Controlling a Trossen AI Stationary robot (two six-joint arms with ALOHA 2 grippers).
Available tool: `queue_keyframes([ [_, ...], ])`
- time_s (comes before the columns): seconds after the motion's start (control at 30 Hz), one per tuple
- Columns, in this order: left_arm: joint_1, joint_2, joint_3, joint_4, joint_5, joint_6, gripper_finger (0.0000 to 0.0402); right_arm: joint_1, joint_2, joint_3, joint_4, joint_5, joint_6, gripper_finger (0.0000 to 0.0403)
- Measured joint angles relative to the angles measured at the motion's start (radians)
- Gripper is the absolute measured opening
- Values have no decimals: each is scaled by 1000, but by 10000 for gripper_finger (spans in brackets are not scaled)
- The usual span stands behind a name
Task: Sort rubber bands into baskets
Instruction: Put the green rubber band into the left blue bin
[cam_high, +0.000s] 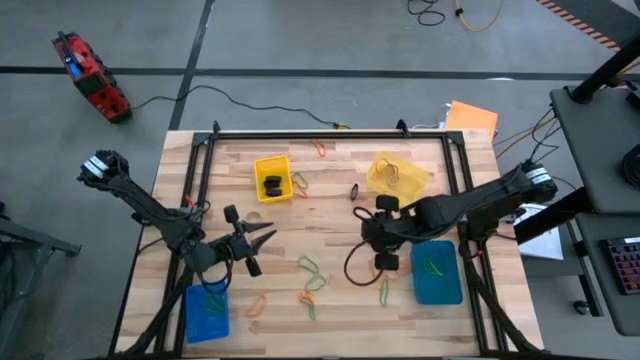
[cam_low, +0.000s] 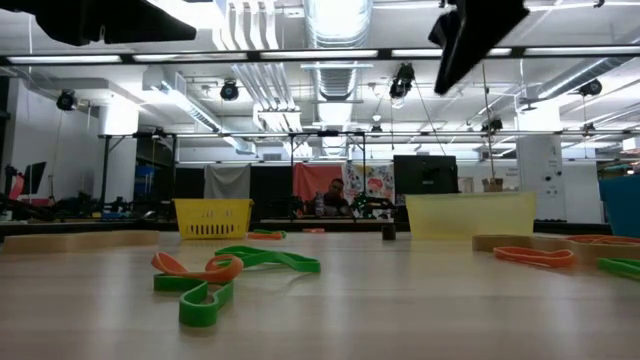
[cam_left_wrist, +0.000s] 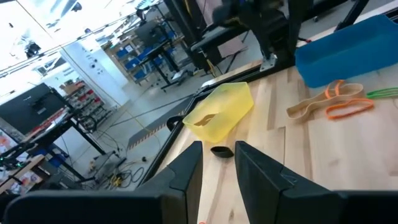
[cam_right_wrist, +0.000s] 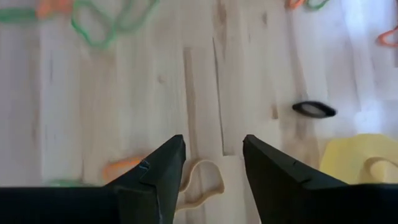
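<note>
Nothing in these views is carrying writing, a label or a brand mark that can be read; a colourful poster far back in the room, seen from the low camera, is too small to make out.

The right tool (cam_high: 383, 232) is hovering over the middle of the wooden table (cam_high: 330, 180), between the pale yellow basket (cam_high: 397, 174) and the teal basket (cam_high: 437, 271). Its two dark fingers (cam_right_wrist: 155, 180) are standing apart with bare wood showing between them, so it is open and gripping nothing. A tan band (cam_right_wrist: 200, 182) is lying on the table just below those fingers, and a black band (cam_right_wrist: 314, 109) is lying near the pale basket, in which another tan band is resting.

The left tool (cam_high: 255, 243) is hanging over the table's left part, farther back than the bright blue basket (cam_high: 206, 312). Its fingers (cam_left_wrist: 186, 177) are showing a narrow gap with nothing visible in it; whether it is gripping anything I cannot tell.

The bright yellow basket (cam_high: 272, 178) is sitting toward the far edge with black bands inside. A green band is lying in the teal basket and green ones in the blue basket. Loose green and orange bands (cam_high: 312, 282) are lying scattered near the front edge, between the two blue baskets. An orange sheet (cam_high: 471, 117) is lying past the far right corner.
</note>
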Motion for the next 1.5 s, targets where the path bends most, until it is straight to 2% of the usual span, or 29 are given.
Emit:
queue_keyframes([
  [0.2, 0, 4, 0, 0, -4, -3, 79, 0, 83, -42, 1, -30, -3, 161],
  [0.37, 0, -5, 0, 1, -80, -3, 79, 0, 178, -94, 7, -107, -4, 160],
  [0.57, 0, -36, 6, 1, -58, -2, 79, 0, 275, -123, 22, -136, -28, 162],
  [0.77, 0, -36, 8, 1, -55, -3, 79, -2, 315, -131, 62, -156, -58, 160],
  [1.17, -2, -30, 8, 0, -51, -16, 79, -2, 309, -137, 137, -164, -82, 154],
  [1.3, -2, -30, 8, 0, 45, -27, 79, -2, 303, -132, 109, -200, -72, 146],
  [1.37, -2, -29, 8, -1, 95, -26, 79, -2, 269, -111, 82, -209, -36, 142],
  [1.5, -2, -29, 8, -1, 96, -25, 79, 1, 150, -84, 11, -210, 153, 132],
])
